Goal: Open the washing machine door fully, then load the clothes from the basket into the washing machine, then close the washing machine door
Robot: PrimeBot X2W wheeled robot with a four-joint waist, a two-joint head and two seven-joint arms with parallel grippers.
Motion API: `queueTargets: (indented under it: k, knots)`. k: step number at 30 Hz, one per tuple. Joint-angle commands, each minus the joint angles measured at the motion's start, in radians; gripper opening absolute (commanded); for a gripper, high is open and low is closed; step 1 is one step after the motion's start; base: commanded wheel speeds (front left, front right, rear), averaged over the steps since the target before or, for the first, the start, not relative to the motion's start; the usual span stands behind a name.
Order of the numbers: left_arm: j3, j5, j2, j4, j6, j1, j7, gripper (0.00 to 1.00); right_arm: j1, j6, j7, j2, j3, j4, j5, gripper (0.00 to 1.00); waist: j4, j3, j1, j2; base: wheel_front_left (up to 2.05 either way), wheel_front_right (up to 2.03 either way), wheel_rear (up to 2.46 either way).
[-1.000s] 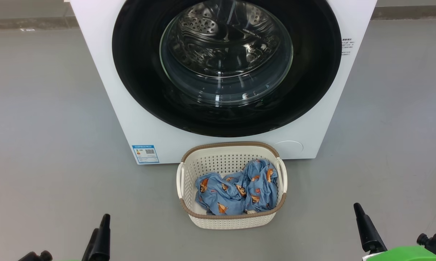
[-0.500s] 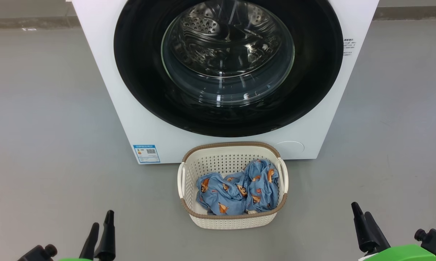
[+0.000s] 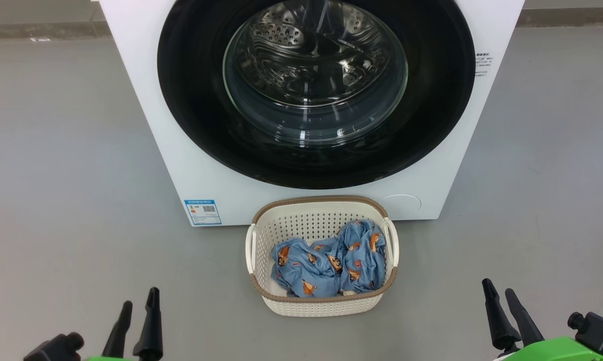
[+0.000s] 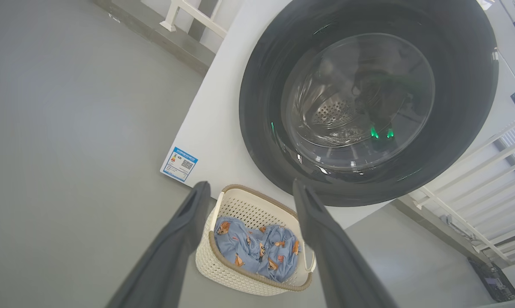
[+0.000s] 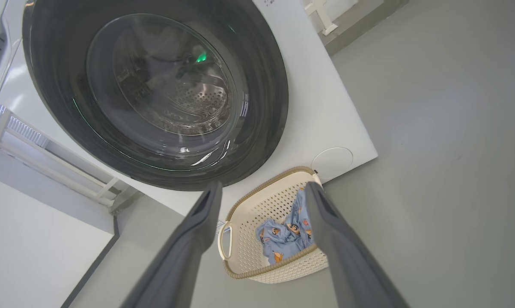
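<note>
The white washing machine faces me with its round black door shut flat against the front; the steel drum shows through the glass. On the floor right before it stands the cream basket, holding the crumpled light blue clothes. My left gripper is low at the left and my right gripper low at the right, both open, empty and well short of the basket. In the left wrist view the gripper frames the basket and door. The right gripper likewise frames the clothes.
Grey floor spreads wide on both sides of the machine. A blue label sits on the machine's lower left front. A white rail runs along the machine's far side, and a low kerb lines the back wall.
Both wrists have turned a little, so each gripper's two fingers now show apart side by side. The door, basket and clothes have not moved.
</note>
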Motion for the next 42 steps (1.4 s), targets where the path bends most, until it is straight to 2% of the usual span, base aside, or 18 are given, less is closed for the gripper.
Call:
queueTargets:
  k: [1,42]
  knots:
    - [0.016,0.039,0.015,-0.034,-0.002,-0.006,-0.016,1.0,-0.004,0.001,-0.015,-0.021,0.023,-0.03,-0.035,1.0,0.0,0.0,0.0,-0.0001,0.0,0.0,0.0]
    - [-0.023,0.527,0.026,-0.088,-0.003,0.016,-0.136,1.0,0.022,0.002,-0.134,-0.053,0.035,-0.065,-0.46,1.0,0.007,0.008,-0.0001,-0.0001,0.0,0.0,0.0]
